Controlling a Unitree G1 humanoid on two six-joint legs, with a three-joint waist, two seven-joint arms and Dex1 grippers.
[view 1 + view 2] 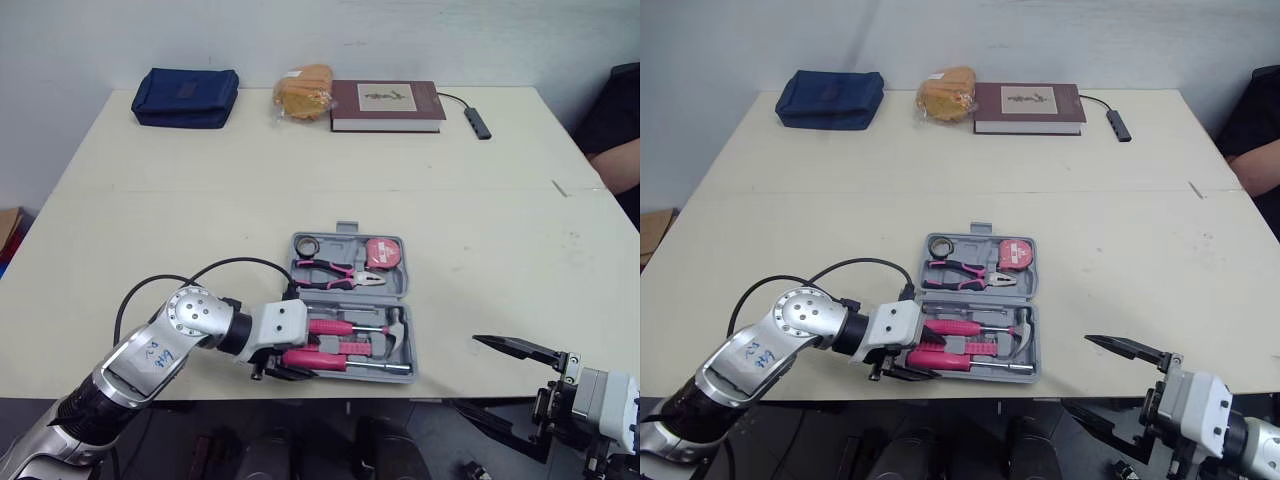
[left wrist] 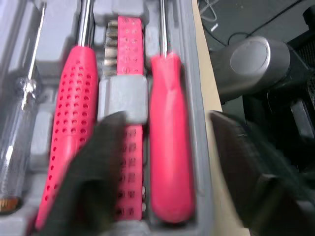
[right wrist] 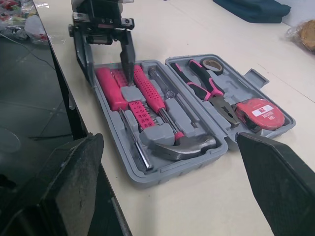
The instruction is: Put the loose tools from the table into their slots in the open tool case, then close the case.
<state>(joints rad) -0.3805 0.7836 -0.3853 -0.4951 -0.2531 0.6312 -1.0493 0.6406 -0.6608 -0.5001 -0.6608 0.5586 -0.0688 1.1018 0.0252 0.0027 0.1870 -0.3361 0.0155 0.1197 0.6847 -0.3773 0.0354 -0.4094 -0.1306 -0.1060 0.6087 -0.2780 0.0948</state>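
Your left gripper (image 3: 110, 82) has its jaws spread, straddling the pink screwdriver (image 2: 170, 162). One finger is down inside the case (image 1: 408, 300) and the other hangs outside its near wall. Nothing is clenched, and the screwdriver looks seated in its slot.

Just beyond the inner finger lie the bit holder (image 2: 129, 59) and the hammer (image 3: 182, 145). Past those, in the lid half, are the pliers (image 3: 206, 88) and tape measure (image 3: 258, 112). You have no loose tools that I can see on the table (image 1: 480, 200), so I judge only the closing is left.

Your right gripper (image 1: 505, 385) is wide open and empty, well apart from the case, off the table's near edge.

Mind these risks:
- **Lifting out:** a finger brushing the handle could pop the screwdriver out of its slot.
- **Pushing sideways:** the outer finger could catch the wall and shove the case toward the table edge, which is close.
- **Folding the lid:** doing it before the fingers clear would jam them.
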